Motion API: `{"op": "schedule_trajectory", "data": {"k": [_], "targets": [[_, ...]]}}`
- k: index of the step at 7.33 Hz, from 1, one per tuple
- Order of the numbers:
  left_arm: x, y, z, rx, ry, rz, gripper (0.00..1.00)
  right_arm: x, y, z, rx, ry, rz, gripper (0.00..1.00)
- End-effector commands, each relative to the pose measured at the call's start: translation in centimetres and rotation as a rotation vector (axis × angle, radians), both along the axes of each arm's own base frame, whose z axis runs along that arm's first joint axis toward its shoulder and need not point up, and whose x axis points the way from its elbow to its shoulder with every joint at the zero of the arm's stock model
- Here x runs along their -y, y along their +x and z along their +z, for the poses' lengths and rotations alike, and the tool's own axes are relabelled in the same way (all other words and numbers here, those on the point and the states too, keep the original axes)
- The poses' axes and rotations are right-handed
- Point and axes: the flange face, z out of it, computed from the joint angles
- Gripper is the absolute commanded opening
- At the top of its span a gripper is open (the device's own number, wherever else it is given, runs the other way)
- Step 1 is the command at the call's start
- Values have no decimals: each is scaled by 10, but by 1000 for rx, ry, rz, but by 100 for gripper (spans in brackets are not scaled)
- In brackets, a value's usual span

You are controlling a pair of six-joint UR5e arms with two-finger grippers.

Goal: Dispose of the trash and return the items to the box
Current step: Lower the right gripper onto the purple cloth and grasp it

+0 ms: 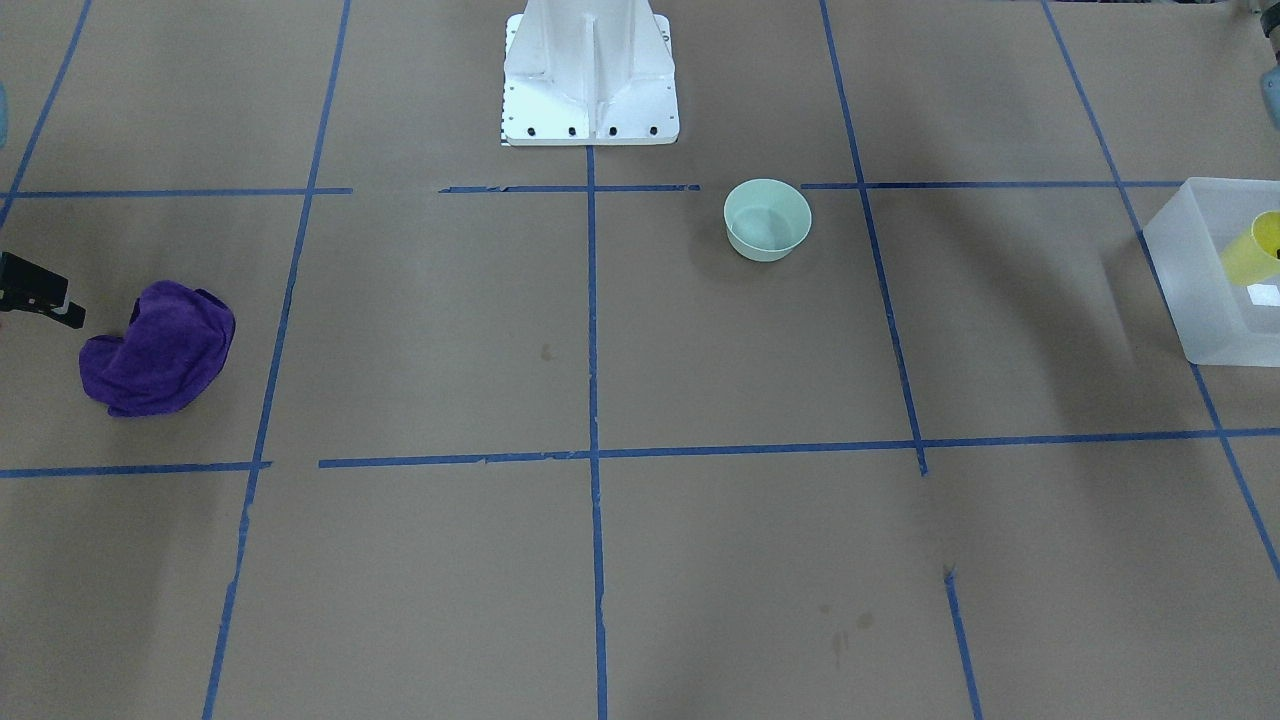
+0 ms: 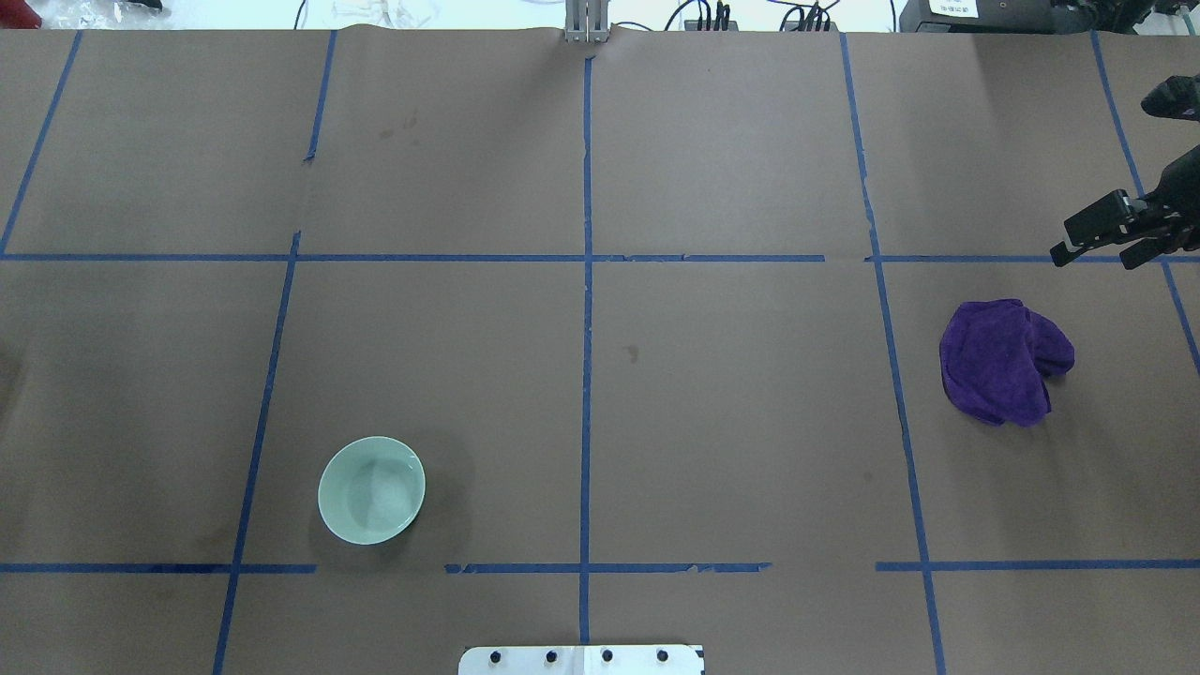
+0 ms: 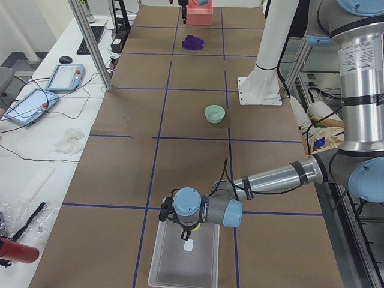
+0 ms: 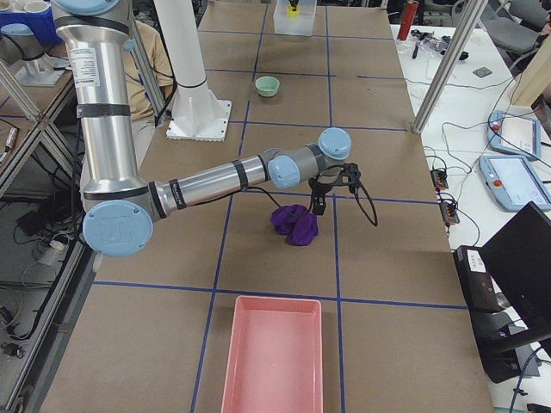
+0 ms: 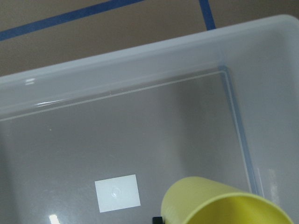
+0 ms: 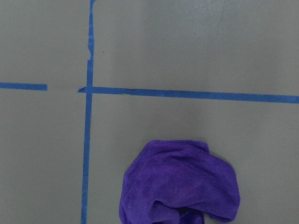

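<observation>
Left gripper (image 3: 187, 231) is over the box (image 1: 1170, 240), pinching the yellow cup (image 5: 219, 205); in the wrist view we see only a black sliver of finger by the cup. We read the cup as tilted, rim toward the wrist, inside the box walls near one corner and close to the white label (image 5: 117, 192). We can't tell whether it touches the floor. The box sits at the table's (image 2: 750, 422) end on the robot's left. It is frosted translucent plastic with rounded corners and a glossy flat floor. Right gripper (image 2: 1092, 255) has its fingers spread with nothing between them. It hangs just beside the purple cloth (image 2: 1003, 361), on the side away from the robot, not touching. The cloth is a soft, napped, crumpled lump lying inside one cell of the blue tape (image 2: 586, 375) grid. The mint-green bowl (image 2: 371, 489) stands upright, smooth and round, on the robot's left of centre. It sits near the white pedestal base (image 1: 590, 90) and just short of the closest tape line. We see bare brown paper on every side of it, and it is well apart from both box and cloth. A pink bin (image 4: 274, 353), deep and rectangular, lies at the table's right end, past the cloth.
</observation>
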Motion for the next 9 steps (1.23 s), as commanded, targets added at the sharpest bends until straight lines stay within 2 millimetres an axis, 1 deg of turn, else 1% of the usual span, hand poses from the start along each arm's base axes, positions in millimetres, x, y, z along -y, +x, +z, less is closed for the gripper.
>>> {"op": "schedule_trajectory", "data": {"k": [1,2,3,4,5,6,7,8,9], "targets": [[-1,4,5,-2,3,5,7,-14,-17,15,-22,-37,-26,100],[4,5,0,-4,14,6,56,-24,-22,26,-33,-65,-36,100],[12,5,-6,-5,28,4,77,-28,-32,29,-37,-70,-55,100],[21,7,-14,-7,41,2,79,-33,-50,29,-48,-65,-87,100],[36,7,-34,-12,66,-17,79,-35,-68,26,-71,-53,-104,100],[46,9,-52,-17,75,-39,79,-31,-78,20,-88,-28,-111,100],[59,10,-76,-28,74,-80,80,-32,-86,19,-91,-31,-120,100],[75,13,-97,-59,65,-117,80,-28,-96,21,-123,-37,-104,100],[91,18,-120,-109,59,-135,80,-24,-111,19,-141,-61,-88,100]]}}
